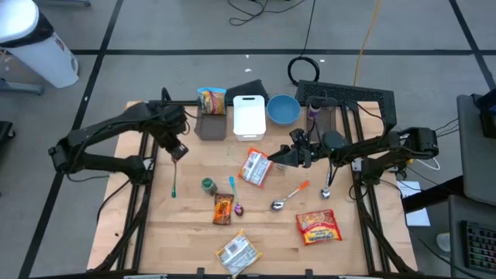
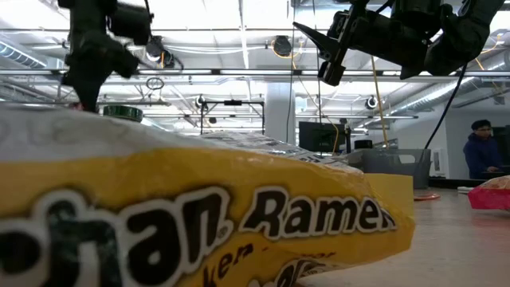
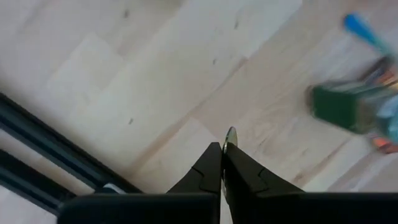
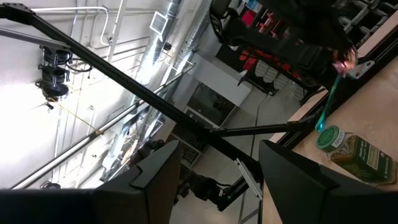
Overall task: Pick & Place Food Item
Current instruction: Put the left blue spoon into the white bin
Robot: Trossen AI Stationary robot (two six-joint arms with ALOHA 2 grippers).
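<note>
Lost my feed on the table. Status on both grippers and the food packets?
Left gripper shut, holding a green-handled spoon. Right gripper open, empty, above ramen packet. One packet in grey bin at back, others on table. Nothing blocking.

- Left arm: reaches in from table's left edge, elbow bent, wrist angled down over left-centre.
- Left gripper (image 1: 179, 150): raised above tabletop, fingers (image 3: 214, 167) pressed together, tips pointing down.
- Right arm: extends from right side toward centre, approx. level.
- Right gripper (image 1: 273, 158): held high, fingers (image 4: 158, 165) partly open, nothing between them.
</note>
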